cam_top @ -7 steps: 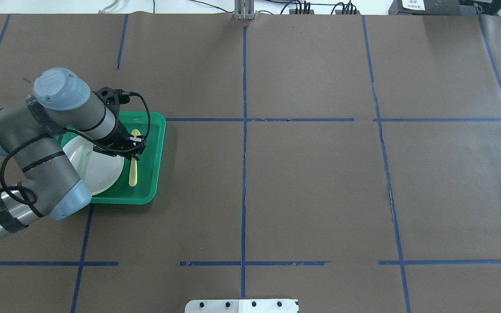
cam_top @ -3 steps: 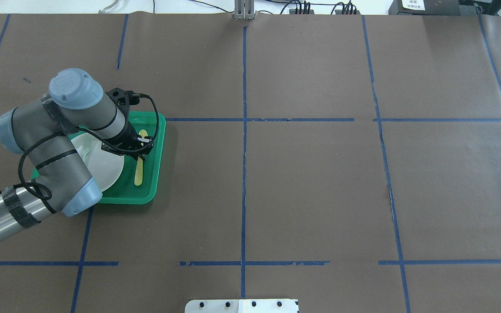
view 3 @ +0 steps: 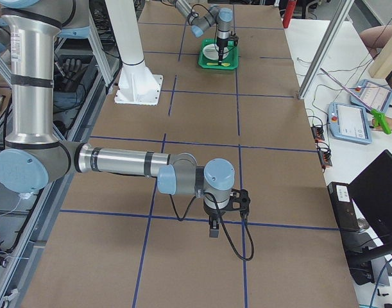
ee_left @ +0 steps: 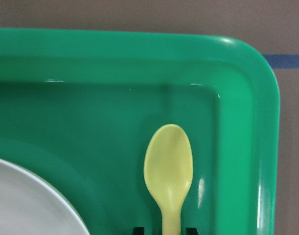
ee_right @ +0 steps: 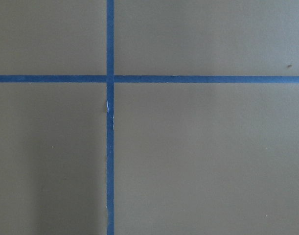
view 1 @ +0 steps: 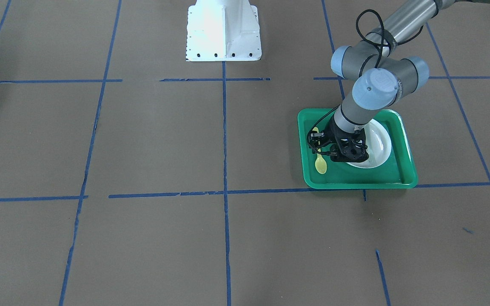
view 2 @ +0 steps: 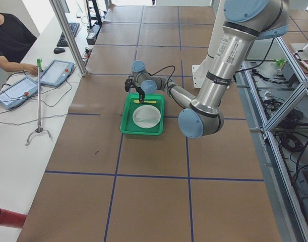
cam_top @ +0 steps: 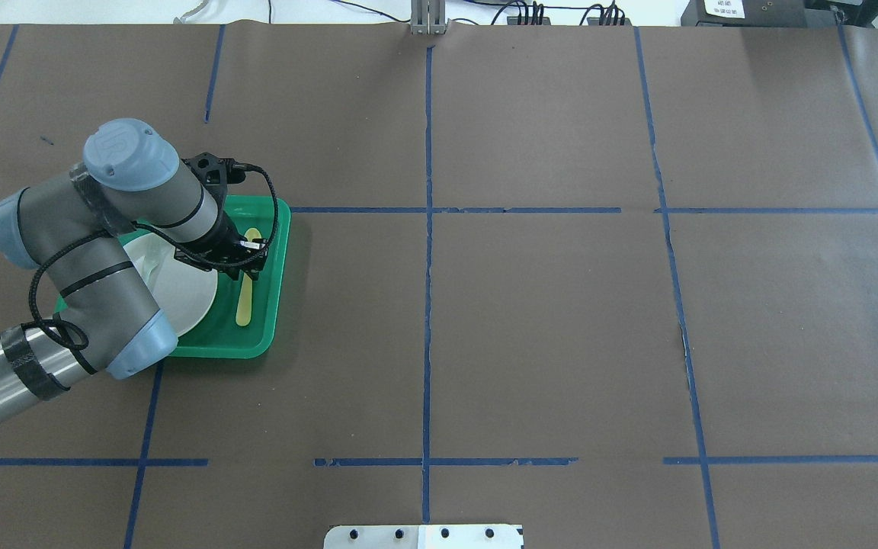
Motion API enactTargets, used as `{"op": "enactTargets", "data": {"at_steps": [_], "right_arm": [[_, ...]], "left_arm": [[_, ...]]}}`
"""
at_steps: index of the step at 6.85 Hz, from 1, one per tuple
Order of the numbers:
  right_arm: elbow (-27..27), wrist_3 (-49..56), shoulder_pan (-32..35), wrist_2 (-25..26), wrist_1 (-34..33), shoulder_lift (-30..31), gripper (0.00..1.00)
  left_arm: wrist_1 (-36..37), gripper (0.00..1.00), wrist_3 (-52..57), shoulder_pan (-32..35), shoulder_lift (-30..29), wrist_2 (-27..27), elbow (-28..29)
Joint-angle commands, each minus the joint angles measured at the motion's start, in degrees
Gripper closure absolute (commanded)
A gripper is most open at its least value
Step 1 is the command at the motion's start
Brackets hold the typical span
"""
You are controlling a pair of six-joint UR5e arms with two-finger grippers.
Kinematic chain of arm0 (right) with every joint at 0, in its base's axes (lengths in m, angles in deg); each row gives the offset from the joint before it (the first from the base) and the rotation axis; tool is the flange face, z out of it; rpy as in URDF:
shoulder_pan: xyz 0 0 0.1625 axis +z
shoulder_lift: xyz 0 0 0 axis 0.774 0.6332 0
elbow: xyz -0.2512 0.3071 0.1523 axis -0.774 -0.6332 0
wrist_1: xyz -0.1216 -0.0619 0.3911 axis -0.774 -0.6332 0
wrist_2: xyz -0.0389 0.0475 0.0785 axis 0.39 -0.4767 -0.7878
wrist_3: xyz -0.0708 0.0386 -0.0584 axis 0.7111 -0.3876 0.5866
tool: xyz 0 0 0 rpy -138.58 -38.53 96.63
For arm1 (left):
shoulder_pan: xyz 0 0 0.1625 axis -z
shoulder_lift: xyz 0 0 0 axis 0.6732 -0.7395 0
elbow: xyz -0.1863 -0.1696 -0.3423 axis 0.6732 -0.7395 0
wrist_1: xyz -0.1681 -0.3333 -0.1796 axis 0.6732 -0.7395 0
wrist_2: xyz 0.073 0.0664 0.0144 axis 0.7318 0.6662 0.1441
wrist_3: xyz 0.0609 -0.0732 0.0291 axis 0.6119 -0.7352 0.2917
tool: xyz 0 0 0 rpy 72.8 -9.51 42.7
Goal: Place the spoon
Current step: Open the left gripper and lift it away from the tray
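Change: since 0.4 s ago, almost no shift is seen in spoon [cam_top: 243, 305] or arm.
Spoon: laid flat in the green tray [cam_top: 282, 252] beside the plate [cam_top: 187, 293]; long axis along the tray's side wall, bowl toward its far corner.
Left jaws: seemingly parted, astride the handle.
Right jaws: state cannot be told.

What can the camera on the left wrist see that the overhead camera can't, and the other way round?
Only the left wrist view: the spoon bowl up close, and the left claw tips either side of its handle, with green showing between. Only the overhead view: the end part of the left arm, the handle's far end, and the big brown table with blue lines. Both: the yellow spoon lying in the green tray beside the white plate.
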Motion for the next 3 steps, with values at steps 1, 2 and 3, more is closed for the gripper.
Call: {"op": "enactTargets", "data": {"at_steps": [1, 2, 3], "right_arm": [[0.0, 0.0, 0.0, 0.0, 0.0, 0.0, 0.00], [0.0, 0.0, 0.0, 0.0, 0.0, 0.0, 0.00], [0.0, 0.0, 0.0, 0.0, 0.0, 0.0, 0.00]], "left_arm": [[0.6, 0.38, 0.2, 6.8, 0.4, -0.3, -5.5], [0.6, 0.23, 2.1, 11.2, 2.3, -0.6, -5.7], [1.1, 0.12, 11.0, 16.3, 5.5, -1.0, -6.9]]}}
